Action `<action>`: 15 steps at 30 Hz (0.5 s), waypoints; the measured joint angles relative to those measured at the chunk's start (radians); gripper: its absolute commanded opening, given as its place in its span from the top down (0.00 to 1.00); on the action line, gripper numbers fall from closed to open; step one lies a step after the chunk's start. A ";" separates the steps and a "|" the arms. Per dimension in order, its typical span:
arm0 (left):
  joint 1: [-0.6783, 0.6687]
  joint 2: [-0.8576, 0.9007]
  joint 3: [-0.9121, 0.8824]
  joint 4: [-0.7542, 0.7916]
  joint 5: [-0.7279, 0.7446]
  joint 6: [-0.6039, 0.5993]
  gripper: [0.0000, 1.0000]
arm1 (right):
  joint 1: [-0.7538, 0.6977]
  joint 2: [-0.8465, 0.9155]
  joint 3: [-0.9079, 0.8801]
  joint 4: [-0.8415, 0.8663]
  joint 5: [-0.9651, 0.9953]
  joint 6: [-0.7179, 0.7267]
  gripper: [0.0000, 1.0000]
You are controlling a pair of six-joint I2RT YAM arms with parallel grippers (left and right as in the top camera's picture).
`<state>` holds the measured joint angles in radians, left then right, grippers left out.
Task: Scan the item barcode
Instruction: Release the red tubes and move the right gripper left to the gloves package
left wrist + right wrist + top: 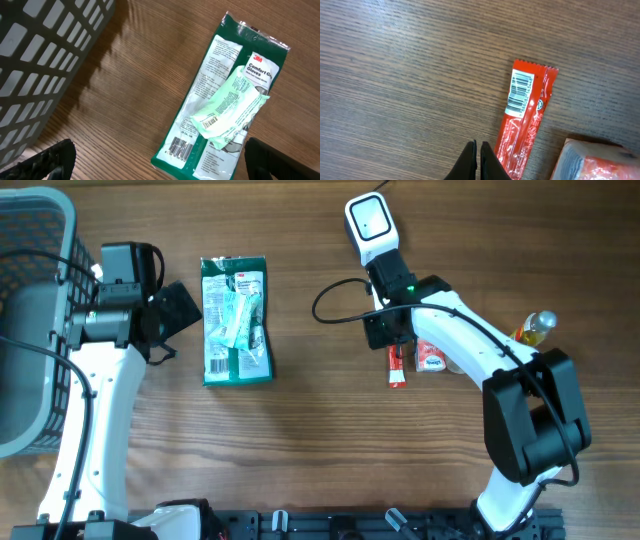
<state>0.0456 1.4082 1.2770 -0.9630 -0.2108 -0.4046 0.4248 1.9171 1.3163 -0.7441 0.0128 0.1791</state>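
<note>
You are at the early end of this job, by my reading: nothing is lifted and no code sits under the reader. The box-shaped standing scanner (368, 222) lies at the far side of the table (300, 450). It has a white head and a black cable running off the far edge of the picture. Your right pincer (477, 161) has its fingers pressed together on nothing, just beside the red sachet (522, 125). Your left pincer (159, 152) stands fully apart over the end of the glove pack (236, 320) nearest its camera; it is not touching the pack. The pictures don't settle which of the two items you are meant to scan, but both lie flat with a barcode facing up. What is left is nearly everything — take up an item, bring code and reader together, and get the read. The glove pack is a flat, glossy green film bag with crimped ends and white print panels, its barcode by one corner. A crinkled pale green pouch (230, 107) lies askew on top with a small code of its own. The red sachet is slim and long, shiny foil with a serrated end, a lengthwise seam and a white code panel near the far tip. Next to it is an orange-and-white packet (592, 160), too blurred to read. The table is matte wood grain, and a grey plastic lattice basket (60, 220) sits at your left.
</note>
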 measured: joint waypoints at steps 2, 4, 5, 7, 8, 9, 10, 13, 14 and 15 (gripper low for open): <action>0.000 0.000 0.000 0.000 0.000 0.000 0.00 | 0.000 0.000 -0.017 0.014 0.004 0.000 0.93; 0.000 0.000 0.000 0.000 0.000 0.000 0.00 | 0.000 0.002 -0.043 0.037 0.007 0.000 0.91; 0.000 0.000 0.000 0.000 0.000 0.000 0.00 | 0.000 0.002 -0.061 0.046 0.007 0.000 0.90; 0.000 0.000 0.000 0.000 0.000 0.000 0.00 | 0.000 0.003 -0.087 0.050 0.010 0.000 0.89; 0.000 0.000 0.000 0.000 0.000 0.000 0.00 | 0.000 0.003 -0.103 0.050 0.010 0.000 0.88; 0.000 0.000 0.000 0.000 0.000 0.000 0.00 | 0.000 0.003 -0.114 0.047 0.010 0.000 0.85; 0.000 0.000 0.000 0.000 0.000 0.000 0.00 | 0.000 0.003 -0.129 0.035 0.011 0.000 0.83; 0.000 0.000 0.000 0.000 0.000 0.000 0.00 | 0.000 0.003 -0.135 -0.010 0.011 0.000 0.82; 0.000 0.000 0.000 0.000 0.000 0.000 0.00 | 0.000 0.003 -0.135 -0.018 0.011 0.000 0.82; 0.000 0.000 0.000 0.000 0.000 0.000 0.00 | 0.000 0.003 -0.135 -0.031 0.011 0.000 0.82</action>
<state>0.0456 1.4082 1.2770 -0.9630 -0.2108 -0.4046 0.4248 1.9205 1.1816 -0.7746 0.0238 0.1791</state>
